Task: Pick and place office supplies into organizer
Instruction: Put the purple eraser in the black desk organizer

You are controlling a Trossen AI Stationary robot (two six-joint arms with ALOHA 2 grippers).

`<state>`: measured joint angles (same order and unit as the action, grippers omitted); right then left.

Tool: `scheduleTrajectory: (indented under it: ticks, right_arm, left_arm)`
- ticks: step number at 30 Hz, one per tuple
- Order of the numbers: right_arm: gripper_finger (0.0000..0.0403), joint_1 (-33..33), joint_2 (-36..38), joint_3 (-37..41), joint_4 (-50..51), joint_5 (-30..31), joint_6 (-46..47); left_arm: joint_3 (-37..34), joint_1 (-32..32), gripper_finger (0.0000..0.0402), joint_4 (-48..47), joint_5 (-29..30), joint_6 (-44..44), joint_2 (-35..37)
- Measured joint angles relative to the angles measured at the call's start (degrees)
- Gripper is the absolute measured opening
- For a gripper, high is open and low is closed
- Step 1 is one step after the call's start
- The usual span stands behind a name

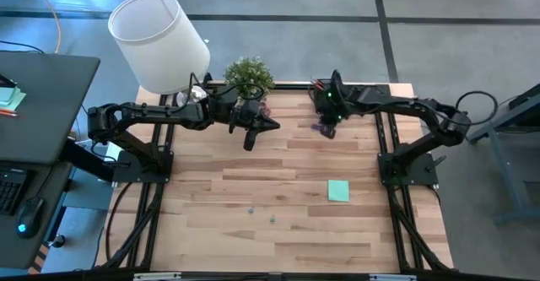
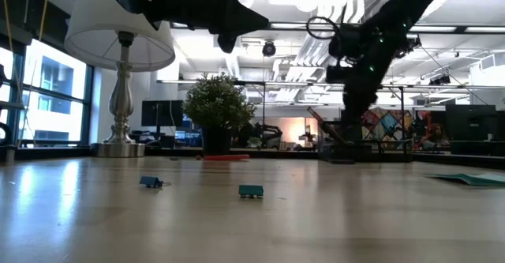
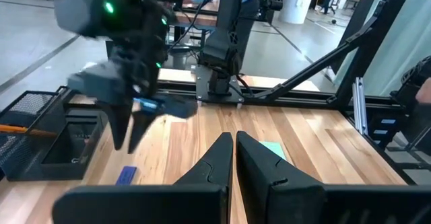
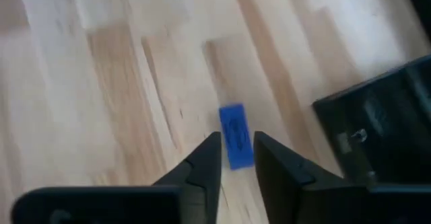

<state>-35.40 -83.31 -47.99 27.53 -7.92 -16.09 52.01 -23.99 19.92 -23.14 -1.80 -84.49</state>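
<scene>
A small blue-purple piece (image 4: pixel 233 131) lies flat on the wooden table beside the black mesh organizer (image 3: pixel 40 140), which holds an orange pencil (image 3: pixel 13 127). My right gripper (image 4: pixel 236 144) points steeply down just above the piece, open by a narrow gap and touching nothing. The left wrist view shows its fingers (image 3: pixel 121 126) clear of the piece (image 3: pixel 126 175). My left gripper (image 3: pixel 234 142) hangs shut and empty over the table's middle far part (image 1: pixel 261 127). A mint-green sticky-note pad (image 1: pixel 338 191) lies flat toward the right.
A potted plant (image 1: pixel 249 77) and a white-shaded lamp (image 1: pixel 160 40) stand at the far edge. Something red (image 2: pixel 225 157) lies by the plant's pot. Two tiny pieces (image 1: pixel 251 209) (image 1: pixel 272 219) lie near the front middle. The right arm's base (image 3: pixel 219 83) stands at the table's right side.
</scene>
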Motion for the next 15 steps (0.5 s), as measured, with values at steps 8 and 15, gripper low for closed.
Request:
scheduleTrajectory:
  ticks: [8,15]
  right_arm:
    - [0.0162,3.16,-0.02,9.97,-16.3,2.1,-5.41]
    - [0.0185,2.18,-3.22,11.78,-20.89,3.68,-2.85]
  left_arm:
    - [0.02,0.0,0.0007,0.81,0.17,0.0,0.0]
    - [0.02,0.0,0.0008,1.76,0.19,0.0,0.0]
